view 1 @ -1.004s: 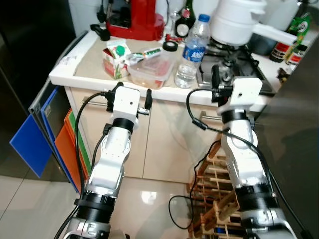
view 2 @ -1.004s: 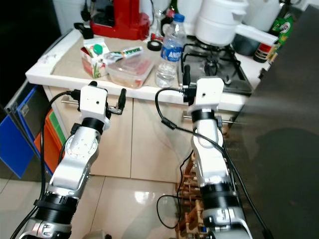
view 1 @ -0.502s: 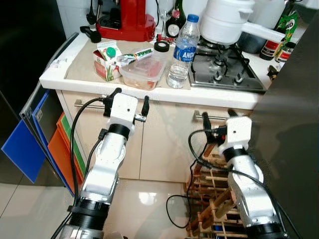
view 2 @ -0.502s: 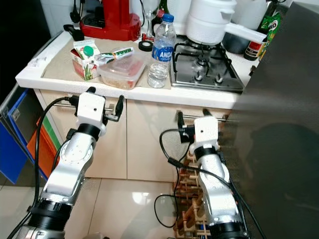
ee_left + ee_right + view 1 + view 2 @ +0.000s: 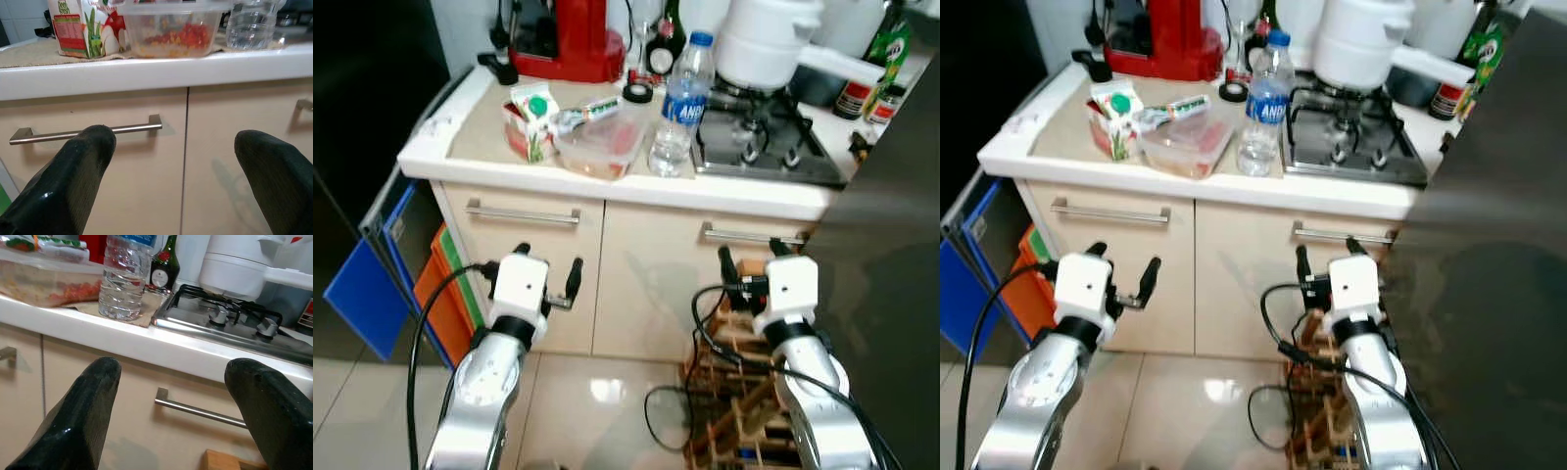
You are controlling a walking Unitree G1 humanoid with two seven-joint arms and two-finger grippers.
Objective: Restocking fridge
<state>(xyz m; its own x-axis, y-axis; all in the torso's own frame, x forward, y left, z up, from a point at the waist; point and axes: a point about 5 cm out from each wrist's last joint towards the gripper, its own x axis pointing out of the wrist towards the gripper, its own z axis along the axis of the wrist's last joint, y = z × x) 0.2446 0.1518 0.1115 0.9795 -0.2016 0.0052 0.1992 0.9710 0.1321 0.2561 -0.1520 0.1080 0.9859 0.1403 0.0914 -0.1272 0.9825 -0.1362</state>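
- The left gripper [image 5: 548, 274] hangs in front of the cupboard doors, below the counter edge, with its two black fingers spread wide and nothing between them.
- The right gripper [image 5: 749, 259] is at about the same height before the neighbouring door, fingers likewise spread apart and empty.
- Above and ahead of the left gripper, on the counter [image 5: 440, 152], stands a juice carton [image 5: 530, 122] with a green cap; just beside it, toward the right gripper, sits a clear food container [image 5: 600, 147] with reddish food inside.
- A water bottle [image 5: 680, 108] stands up and ahead between the two grippers, nearer the right one, just beside the container.
- Beyond the right gripper, past the bottle, is a gas hob [image 5: 764, 152] with a white pot [image 5: 769, 44] on it.
- Behind the carton, far from the left gripper, is a red appliance [image 5: 570, 39]; dark glass bottles stand at the back of the counter.
- Each door carries a metal handle [image 5: 85, 132] just above gripper level, untouched.
- Below the right gripper a wooden rack [image 5: 739, 382] stands on the glossy tiled floor [image 5: 597, 392], with a black cable lying near it.
- A dark panel [image 5: 891, 274] rises beside the right arm; blue and orange boards [image 5: 372, 294] lean outward of the left arm.
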